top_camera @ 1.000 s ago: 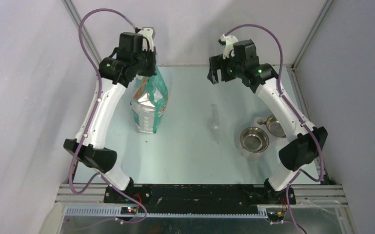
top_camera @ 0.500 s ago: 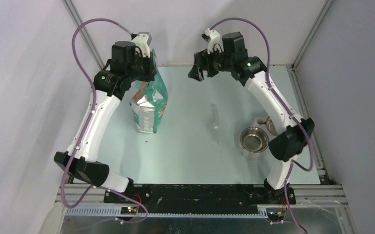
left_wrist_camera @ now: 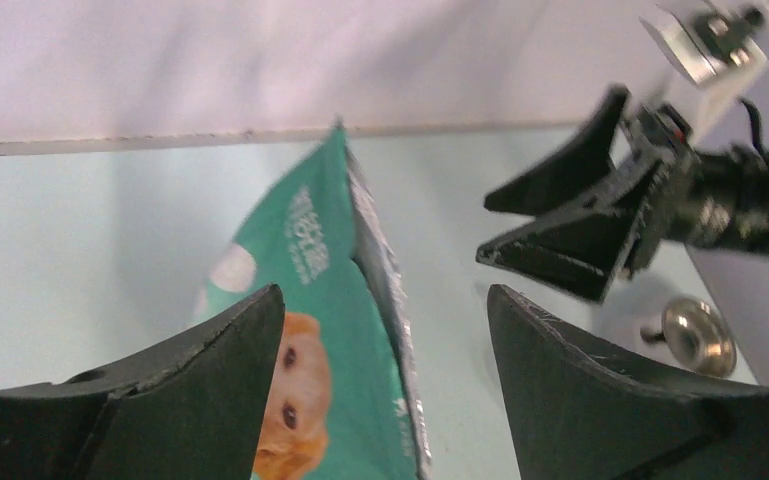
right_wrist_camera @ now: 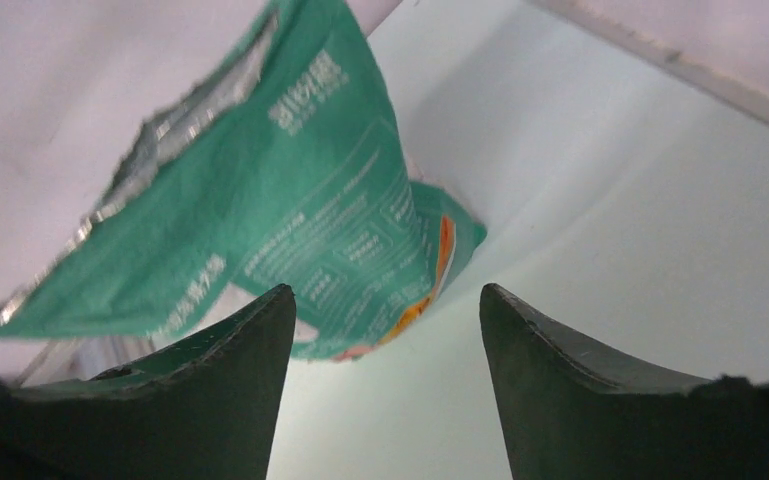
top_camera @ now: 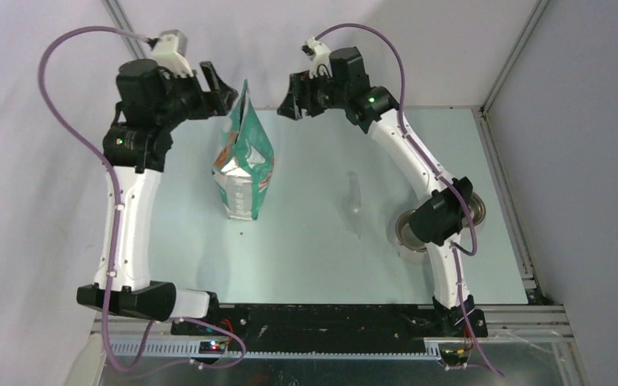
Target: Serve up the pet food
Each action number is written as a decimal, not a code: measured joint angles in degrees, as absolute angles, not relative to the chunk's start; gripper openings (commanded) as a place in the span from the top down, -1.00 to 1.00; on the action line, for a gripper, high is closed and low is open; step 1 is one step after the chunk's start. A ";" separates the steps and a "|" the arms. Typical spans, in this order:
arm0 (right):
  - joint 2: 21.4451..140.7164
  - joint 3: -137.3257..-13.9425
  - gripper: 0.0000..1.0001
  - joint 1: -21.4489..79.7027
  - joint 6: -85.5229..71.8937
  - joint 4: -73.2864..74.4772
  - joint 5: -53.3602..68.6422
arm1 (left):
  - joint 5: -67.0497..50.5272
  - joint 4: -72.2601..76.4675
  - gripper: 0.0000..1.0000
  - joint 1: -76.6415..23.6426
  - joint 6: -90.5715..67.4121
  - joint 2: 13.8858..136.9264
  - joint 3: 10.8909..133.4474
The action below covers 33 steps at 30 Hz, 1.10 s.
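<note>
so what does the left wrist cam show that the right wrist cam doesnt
Only the left wrist view: the dog's face printed on the bag, the open right gripper facing it from across the bag's top, and a steel bowl near the right edge. Only the right wrist view: the bag's other face, with panels of small print and an orange patch. Both: the teal-green bag on the pale table, the back wall, and that wrist's own spread fingers in the foreground.
</note>
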<state>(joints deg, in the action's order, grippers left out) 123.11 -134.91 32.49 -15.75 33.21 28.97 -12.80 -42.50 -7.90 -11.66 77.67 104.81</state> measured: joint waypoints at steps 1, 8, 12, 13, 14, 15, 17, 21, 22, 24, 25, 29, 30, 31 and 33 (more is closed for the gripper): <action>123.11 -135.57 -0.30 33.26 -16.23 33.04 26.57 | -12.80 -42.17 -0.49 -6.55 -12.56 77.82 105.67; 123.11 -138.54 -0.25 37.67 -21.91 30.50 11.14 | -18.33 -41.52 -0.44 -2.31 -16.03 82.46 106.94; 123.11 -138.58 -0.24 38.46 -24.05 29.74 10.26 | -21.87 -42.17 -0.35 -2.26 -17.21 85.78 106.41; 123.11 -138.61 -0.24 38.59 -24.49 29.50 10.33 | -22.24 -42.59 -0.33 -2.26 -17.61 86.08 106.10; 123.11 -138.61 -0.23 38.83 -24.80 29.32 10.48 | -22.39 -42.96 -0.28 -2.26 -17.85 86.17 105.91; 123.11 -138.61 -0.22 39.13 -25.06 29.12 10.57 | -22.44 -43.22 -0.27 -2.26 -18.04 86.17 105.82; 123.11 -138.61 -0.19 39.81 -25.23 28.80 10.76 | -22.37 -43.20 -0.20 -2.26 -18.13 86.08 105.82; 123.11 -139.04 -0.17 40.66 -25.98 28.03 11.70 | -22.20 -43.24 0.01 -2.26 -18.46 86.04 105.78; 123.11 -139.24 -0.17 40.84 -26.50 27.62 12.14 | -22.11 -43.24 0.07 -2.26 -18.57 86.00 105.69; 123.11 -139.57 -0.19 40.97 -27.70 26.44 12.93 | -21.71 -43.35 0.13 -2.26 -18.72 85.93 105.65; 123.11 -139.68 -0.20 40.97 -28.34 25.87 13.17 | -21.32 -43.40 0.14 -2.26 -18.65 85.84 105.60; 123.22 -140.03 -0.21 41.01 -31.55 23.73 13.93 | -20.47 -43.51 0.10 -2.26 -18.68 85.49 104.73; 123.37 -140.14 -0.21 41.01 -32.21 23.29 14.06 | -20.25 -43.70 0.09 -2.26 -18.68 85.47 104.60; 123.66 -140.33 -0.21 41.01 -33.10 22.76 14.17 | -20.16 -43.68 0.08 -2.26 -18.70 85.47 104.36; 124.16 -140.40 -0.21 41.08 -34.28 22.11 14.22 | -20.12 -43.79 0.10 -2.26 -18.98 85.45 103.79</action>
